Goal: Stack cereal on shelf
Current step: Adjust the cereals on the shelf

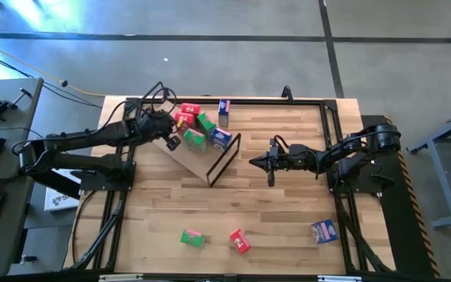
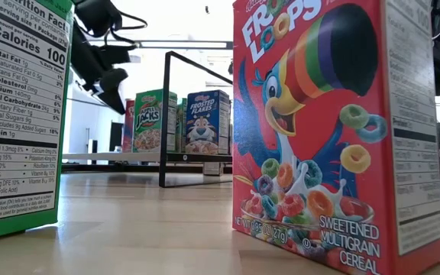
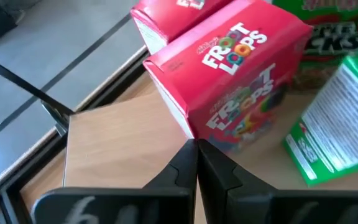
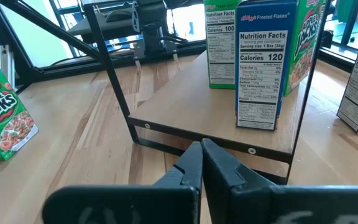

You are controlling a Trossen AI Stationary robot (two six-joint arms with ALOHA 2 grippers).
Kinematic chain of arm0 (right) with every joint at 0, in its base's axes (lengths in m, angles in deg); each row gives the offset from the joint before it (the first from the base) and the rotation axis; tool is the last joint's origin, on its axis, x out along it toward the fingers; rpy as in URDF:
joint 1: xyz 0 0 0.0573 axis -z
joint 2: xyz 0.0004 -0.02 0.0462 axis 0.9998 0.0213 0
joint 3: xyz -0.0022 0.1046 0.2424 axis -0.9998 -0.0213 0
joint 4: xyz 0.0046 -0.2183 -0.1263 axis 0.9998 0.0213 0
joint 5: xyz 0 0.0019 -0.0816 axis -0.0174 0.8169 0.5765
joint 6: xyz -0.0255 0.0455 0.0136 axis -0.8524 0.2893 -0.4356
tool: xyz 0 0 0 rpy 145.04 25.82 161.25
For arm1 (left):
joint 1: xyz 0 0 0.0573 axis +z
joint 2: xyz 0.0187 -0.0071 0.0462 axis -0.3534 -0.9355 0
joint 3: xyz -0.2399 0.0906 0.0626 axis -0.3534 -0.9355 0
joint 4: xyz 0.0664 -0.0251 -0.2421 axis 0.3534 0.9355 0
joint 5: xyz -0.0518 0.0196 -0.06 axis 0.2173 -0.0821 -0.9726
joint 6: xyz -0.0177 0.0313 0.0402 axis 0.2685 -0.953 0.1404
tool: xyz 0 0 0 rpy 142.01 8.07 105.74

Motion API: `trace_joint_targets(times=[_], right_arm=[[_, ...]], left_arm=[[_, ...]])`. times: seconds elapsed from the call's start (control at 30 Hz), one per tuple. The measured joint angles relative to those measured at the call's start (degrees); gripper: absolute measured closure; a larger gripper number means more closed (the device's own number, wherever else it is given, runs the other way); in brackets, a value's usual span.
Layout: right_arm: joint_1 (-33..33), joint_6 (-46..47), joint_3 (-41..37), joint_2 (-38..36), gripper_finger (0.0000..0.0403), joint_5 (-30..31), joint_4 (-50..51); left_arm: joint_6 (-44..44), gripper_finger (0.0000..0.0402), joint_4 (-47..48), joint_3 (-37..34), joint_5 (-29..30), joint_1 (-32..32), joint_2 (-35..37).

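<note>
- I saw the left gripper (image 3: 196, 163) pinched fully together, empty, just beside a red cardboard Froot Loops box (image 3: 229, 74) on the light-tan plywood shelf (image 3: 120, 146).
- My right gripper (image 4: 201, 163) was likewise pressed together, holding nothing, near the shelf's dark metal frame (image 4: 120, 93).

Shelf (image 1: 196, 159): tan plywood panel, dark metal frame at the end facing your right claw (image 1: 254, 162), lying skewed between both claws. You have a cluster of boxes (image 1: 200, 128) on it, red, green and blue; one red box (image 3: 229, 81) sits just ahead of your shut left claw (image 3: 196, 148). Three strays (image 1: 239, 240) lie well away from the right claw, at the table's front edge.
</note>
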Motion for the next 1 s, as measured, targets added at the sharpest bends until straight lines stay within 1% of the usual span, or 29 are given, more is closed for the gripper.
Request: trace_joint_targets(times=[0.23,0.33,0.47,0.53,0.6,0.67,0.73,0.8,0.9,1.0], right_arm=[[0.0,0.0,0.0,0.0,0.0403,0.0,-0.1],[0.0,0.3,0.0,0.0,0.0403,-0.3,-2.1],[0.5,-0.2,3.0,0.0,0.0403,-3.5,-2.4],[1.7,-1.0,5.6,0.0,0.0403,-5.6,0.3],[3.4,-1.6,8.5,-0.3,0.0403,-8.1,4.6],[5.5,-3.1,12.6,-1.5,0.0403,-11.1,11.1],[8.2,-6.0,17.2,-3.7,0.0403,-14.3,20.1],[10.8,-9.8,22.7,-6.1,0.0403,-17.0,31.0],[14.5,-17.4,31.5,-8.4,0.0403,-19.7,46.1],[18.3,-24.6,38.8,-8.6,0.0403,-20.3,56.7]], left_arm=[[-1.6,0.0401,-1.5,-0.1,-0.1,1.4,0.2],[-1.7,0.0401,-1.3,-0.1,-1.2,1.8,0.6],[-0.8,0.0401,-0.2,-0.1,-2.9,1.9,2.2],[-0.2,0.0401,1.0,-0.1,-3.4,1.9,3.3],[-0.1,0.0401,1.5,-0.1,-3.8,1.9,5.0],[-0.4,0.0401,1.3,-0.1,-4.4,1.9,7.0],[-1.8,0.0401,1.4,0.3,-5.6,2.6,9.1],[-3.4,0.0401,1.3,1.6,-8.1,4.1,10.2],[-7.0,0.0401,1.0,4.9,-12.6,7.7,9.4],[-11.3,0.0401,-0.2,9.7,-17.8,12.2,5.3]])
